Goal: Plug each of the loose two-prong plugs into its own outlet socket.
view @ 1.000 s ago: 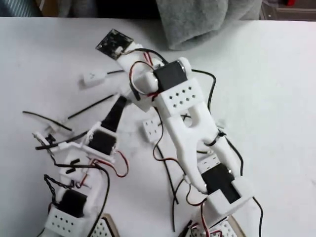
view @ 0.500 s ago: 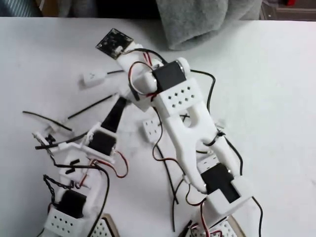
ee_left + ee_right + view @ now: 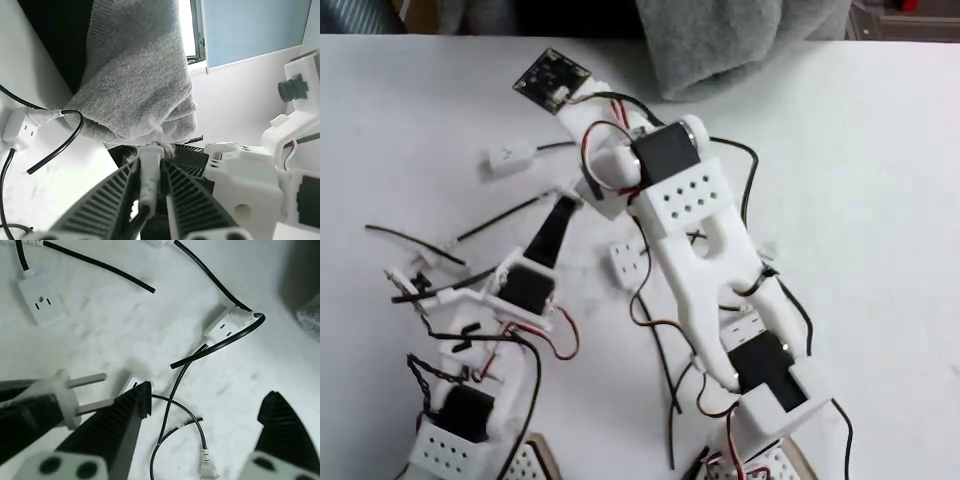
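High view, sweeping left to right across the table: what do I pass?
From the left: loose black cord end → white outlet socket on its cord → left gripper, shut on a plug → small white socket block → gray cloth.

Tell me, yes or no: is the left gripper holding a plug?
Yes, the left wrist view shows the left gripper shut on a white plug, one jaw on either side of it.

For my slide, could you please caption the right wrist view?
Right gripper open above loose sockets; two-prong plug held alongside.
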`<move>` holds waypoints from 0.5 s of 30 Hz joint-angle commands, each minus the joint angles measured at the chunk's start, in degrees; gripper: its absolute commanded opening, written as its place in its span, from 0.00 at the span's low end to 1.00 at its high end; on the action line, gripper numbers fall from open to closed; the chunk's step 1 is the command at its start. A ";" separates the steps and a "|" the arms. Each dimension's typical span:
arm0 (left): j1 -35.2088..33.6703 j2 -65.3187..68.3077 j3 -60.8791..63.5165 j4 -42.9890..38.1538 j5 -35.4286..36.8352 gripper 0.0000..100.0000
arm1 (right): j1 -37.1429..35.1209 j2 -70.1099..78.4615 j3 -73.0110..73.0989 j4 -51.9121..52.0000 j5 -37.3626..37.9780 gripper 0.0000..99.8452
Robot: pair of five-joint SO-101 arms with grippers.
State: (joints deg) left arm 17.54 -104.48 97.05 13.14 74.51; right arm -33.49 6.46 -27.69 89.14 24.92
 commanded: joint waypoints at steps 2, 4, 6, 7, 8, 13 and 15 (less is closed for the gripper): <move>2.59 0.31 0.00 0.53 -0.26 0.02 | 1.71 -3.12 -3.87 0.57 -0.62 0.34; 2.33 0.31 0.00 0.79 -0.26 0.02 | 4.97 -3.47 -3.96 3.30 -0.53 0.34; 0.92 0.31 0.00 0.88 -0.26 0.02 | 9.01 -3.65 -4.22 5.76 -0.53 0.34; 0.22 0.31 0.00 0.88 -0.26 0.02 | 11.21 -3.65 -4.22 7.08 -0.53 0.34; -0.40 0.31 0.00 0.70 -0.26 0.02 | 13.32 -3.65 -4.22 8.31 -0.53 0.34; -3.12 0.31 0.00 0.53 -3.08 0.02 | 25.63 -3.65 0.88 9.36 -0.97 0.34; -3.30 0.31 0.00 0.53 -6.07 0.02 | 29.58 -3.30 3.78 9.27 -1.05 0.34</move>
State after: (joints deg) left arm 14.99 -103.60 97.14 13.85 71.87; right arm -9.49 6.29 -25.76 97.93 24.40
